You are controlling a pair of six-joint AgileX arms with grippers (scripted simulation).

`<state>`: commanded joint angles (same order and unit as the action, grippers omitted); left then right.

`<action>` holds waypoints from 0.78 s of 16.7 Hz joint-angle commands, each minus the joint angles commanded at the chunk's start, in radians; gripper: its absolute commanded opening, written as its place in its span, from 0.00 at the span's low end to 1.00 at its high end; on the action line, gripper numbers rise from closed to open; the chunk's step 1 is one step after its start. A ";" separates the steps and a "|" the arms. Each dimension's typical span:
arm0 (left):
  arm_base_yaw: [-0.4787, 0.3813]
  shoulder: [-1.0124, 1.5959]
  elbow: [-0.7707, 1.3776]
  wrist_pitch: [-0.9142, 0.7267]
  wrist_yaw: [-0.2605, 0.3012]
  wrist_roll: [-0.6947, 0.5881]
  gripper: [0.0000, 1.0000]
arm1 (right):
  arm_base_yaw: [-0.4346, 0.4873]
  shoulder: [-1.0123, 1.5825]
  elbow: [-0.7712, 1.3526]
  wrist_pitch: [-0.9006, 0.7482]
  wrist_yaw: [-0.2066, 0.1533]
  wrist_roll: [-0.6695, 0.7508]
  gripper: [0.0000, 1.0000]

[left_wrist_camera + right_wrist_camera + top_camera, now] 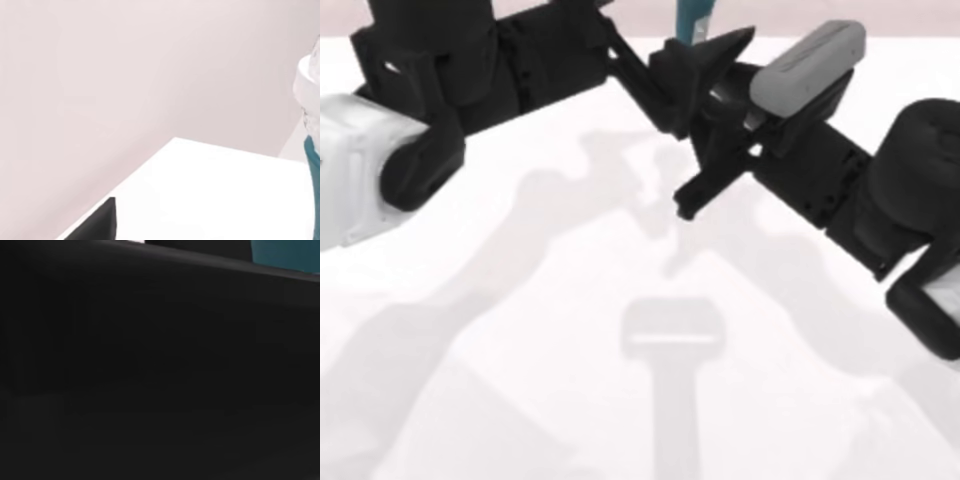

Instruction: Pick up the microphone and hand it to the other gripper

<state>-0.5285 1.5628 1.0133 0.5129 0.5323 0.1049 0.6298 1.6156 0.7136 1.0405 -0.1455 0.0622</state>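
The microphone (695, 18) hangs high above the table, and only its teal handle shows at the top view's upper edge. My right gripper (708, 75) reaches in from the right and is shut on the handle. One of its pointed fingers (728, 48) lies against the handle. My left gripper (650, 85) comes from the left and stands open right beside it. In the left wrist view the microphone (314, 165) is upright at the frame's edge, white mesh head above teal handle. One black finger (100, 220) is far from it. The right wrist view is dark, with a patch of teal handle (285, 252).
The white table (520, 330) lies far below both raised arms and carries their shadows. Its far edge meets a pale pink wall (125, 75). The two arms crowd together at the top middle of the top view.
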 joint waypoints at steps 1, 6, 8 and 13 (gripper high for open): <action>0.000 0.000 0.000 0.000 0.000 0.000 1.00 | 0.000 0.000 0.000 0.000 0.000 0.000 0.00; 0.000 0.000 0.000 0.000 0.000 0.000 0.77 | 0.000 0.000 0.000 0.000 0.000 0.000 0.00; 0.000 0.000 0.000 0.000 0.000 0.000 0.62 | 0.000 0.000 0.000 0.000 0.000 0.000 0.00; 0.000 0.000 0.000 0.000 0.000 0.000 0.25 | 0.000 0.000 0.000 0.000 0.000 0.000 0.00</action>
<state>-0.5285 1.5628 1.0133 0.5129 0.5323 0.1049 0.6298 1.6156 0.7136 1.0405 -0.1455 0.0622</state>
